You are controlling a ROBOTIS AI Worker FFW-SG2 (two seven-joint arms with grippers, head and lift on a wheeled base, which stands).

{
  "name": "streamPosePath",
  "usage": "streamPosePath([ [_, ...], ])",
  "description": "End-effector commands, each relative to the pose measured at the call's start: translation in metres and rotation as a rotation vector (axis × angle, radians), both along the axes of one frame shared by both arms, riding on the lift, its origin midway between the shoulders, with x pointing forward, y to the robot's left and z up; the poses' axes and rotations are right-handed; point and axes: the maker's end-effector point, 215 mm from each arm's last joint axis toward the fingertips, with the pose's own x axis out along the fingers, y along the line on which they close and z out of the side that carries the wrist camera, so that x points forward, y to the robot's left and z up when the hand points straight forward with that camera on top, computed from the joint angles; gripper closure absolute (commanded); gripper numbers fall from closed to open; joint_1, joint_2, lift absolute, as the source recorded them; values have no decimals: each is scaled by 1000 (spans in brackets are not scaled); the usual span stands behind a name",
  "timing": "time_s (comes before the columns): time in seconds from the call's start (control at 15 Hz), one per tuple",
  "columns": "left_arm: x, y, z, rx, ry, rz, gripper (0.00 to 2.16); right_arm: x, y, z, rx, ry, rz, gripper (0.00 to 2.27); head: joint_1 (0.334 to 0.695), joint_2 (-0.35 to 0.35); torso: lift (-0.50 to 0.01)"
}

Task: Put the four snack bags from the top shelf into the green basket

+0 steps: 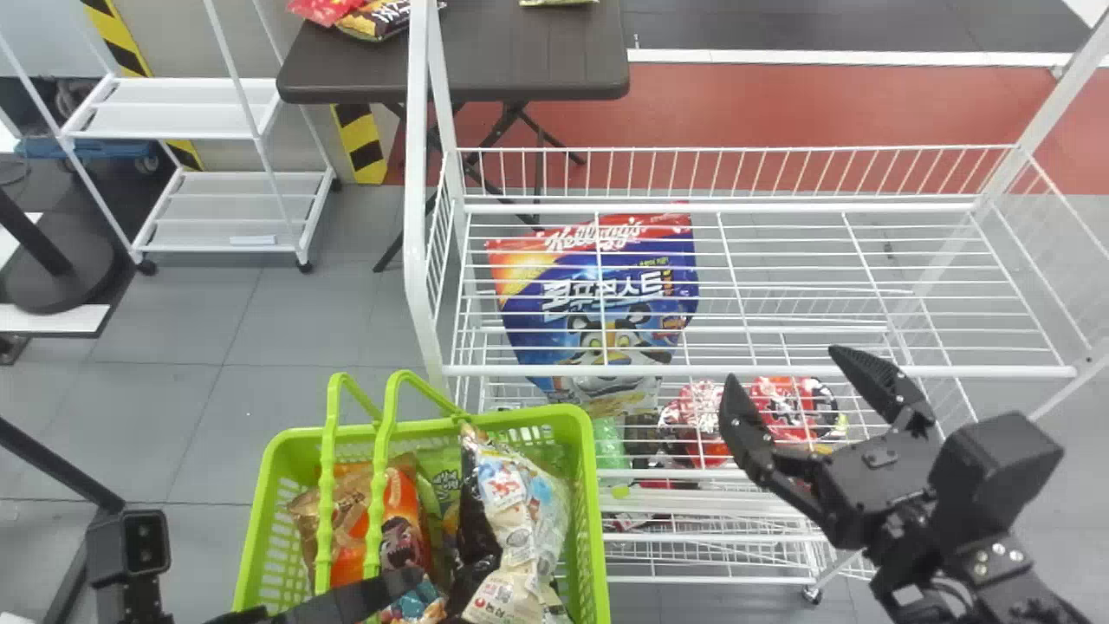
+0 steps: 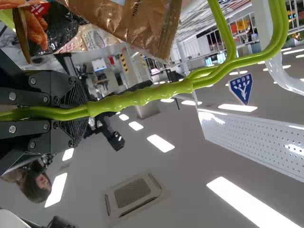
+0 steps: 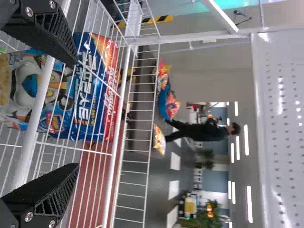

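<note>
The green basket holds several snack bags, among them brown, orange, green and white-and-black ones. My left gripper is at the basket's handles at the bottom of the head view. In the left wrist view my left gripper is shut on the green handles, beside a brown bag. My right gripper is open over the front edge of the top shelf, right of the basket. Between the spread fingers of my right gripper in the right wrist view there is no bag.
Below the top shelf's wires stands a large blue and red bag, with red packages to its right. Behind are a dark table with snack bags and a white cart. White posts frame the rack.
</note>
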Motion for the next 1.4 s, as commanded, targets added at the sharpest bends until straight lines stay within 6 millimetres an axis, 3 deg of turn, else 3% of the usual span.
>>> streamPosePath([
  [0.0, -3, 1, 1, -9, -2, 6, 2148, -19, 8, -10, 12, -11, 8, 33, 695, 16, 0],
  [0.27, -6, 3, 1, -6, -1, 18, 2148, -39, 4, -22, 14, -10, 22, 46, 695, 47, 0],
  [0.47, -17, 8, -1, 2, 7, 43, 2148, -39, 0, -20, 8, -14, 13, 46, 695, 33, 0],
  [0.73, -19, 8, 0, 4, 2, 45, 2148, -42, -22, -17, -1, -23, -28, 49, 695, 25, 0],
  [1.33, -20, 7, -2, 7, 6, 46, 2148, -43, -27, -16, 15, -30, -38, 53, 695, -13, 0],
])
